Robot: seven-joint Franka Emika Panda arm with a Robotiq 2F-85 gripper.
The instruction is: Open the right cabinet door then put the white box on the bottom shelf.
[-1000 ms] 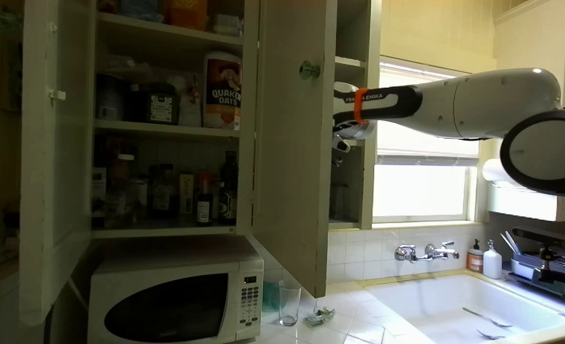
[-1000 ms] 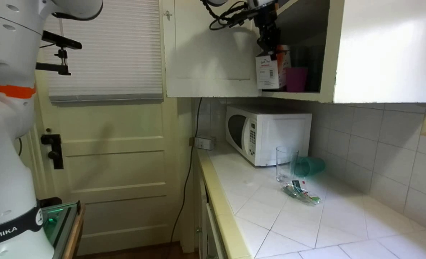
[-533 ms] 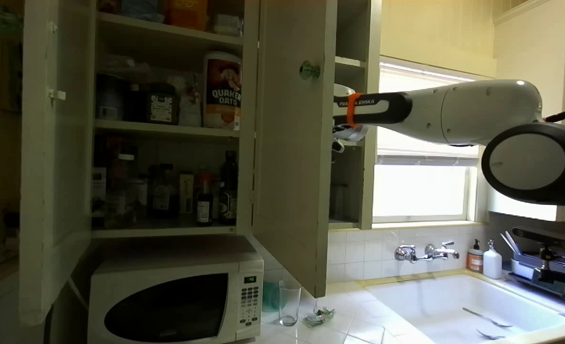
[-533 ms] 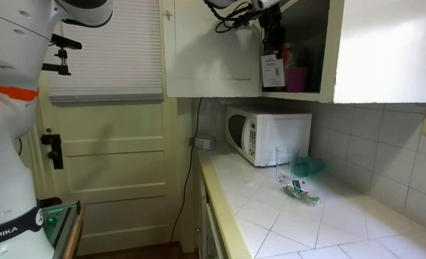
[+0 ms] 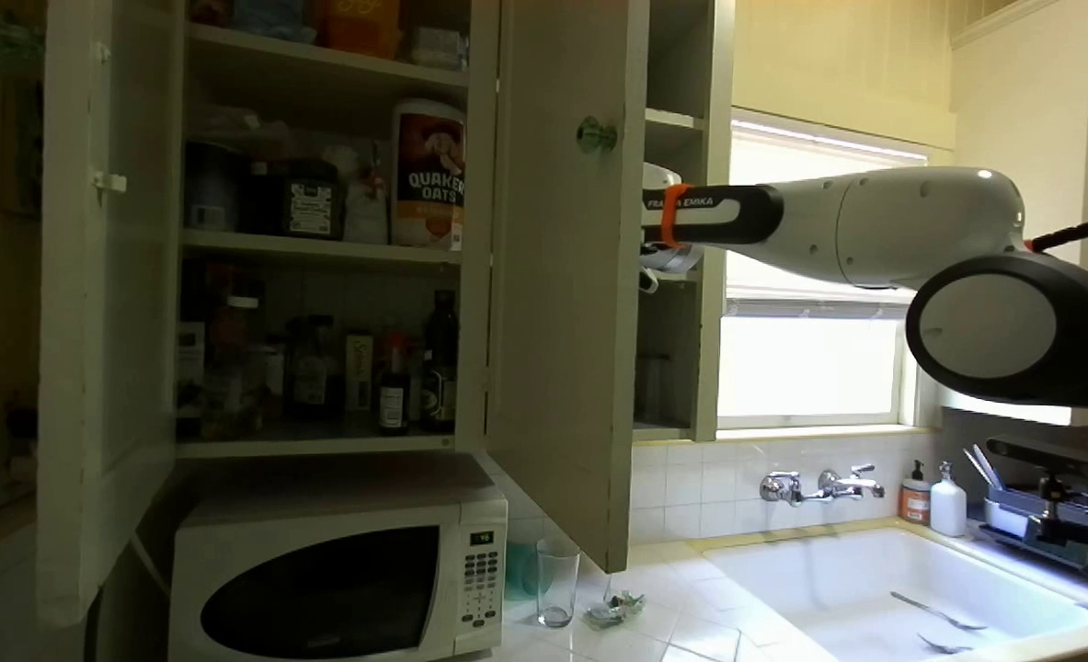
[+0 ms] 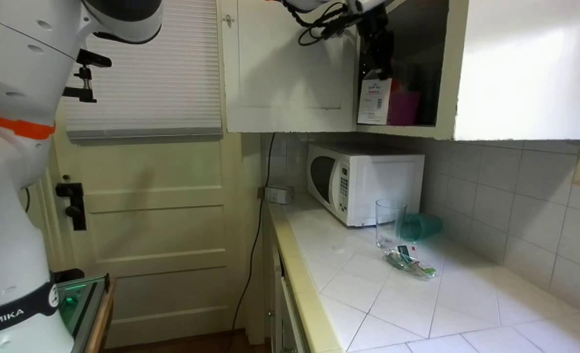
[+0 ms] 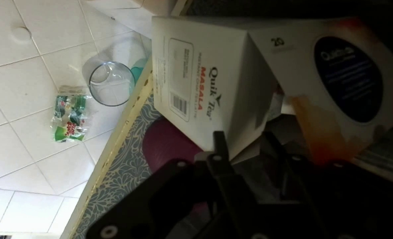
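The white box (image 6: 374, 103), a Quik Tea carton, is inside the cabinet compartment in an exterior view, nearly upright, its base at or just above the bottom shelf (image 6: 407, 130). It also shows in the wrist view (image 7: 179, 66). My gripper (image 6: 384, 77) is at its top; in the wrist view the gripper (image 7: 244, 136) has the box's top corner between its fingers, one before the printed face. The patterned shelf lining shows in the wrist view (image 7: 126, 166). The right cabinet door (image 6: 290, 117) stands open; in an exterior view the door (image 5: 557, 322) hides the gripper and box.
A magenta cup (image 6: 404, 109) stands right beside the box, also in the wrist view (image 7: 169, 142). An orange-and-white panel with a blue oval (image 7: 349, 79) is close to the fingers. The microwave (image 6: 383, 186), clear glass (image 6: 390, 223) and sponge packet (image 6: 410, 263) are on the counter below.
The gripper and white box have moved together further into the compartment, rightward in an exterior view. The box was tilted and higher half a second ago; it is now more upright and lower.
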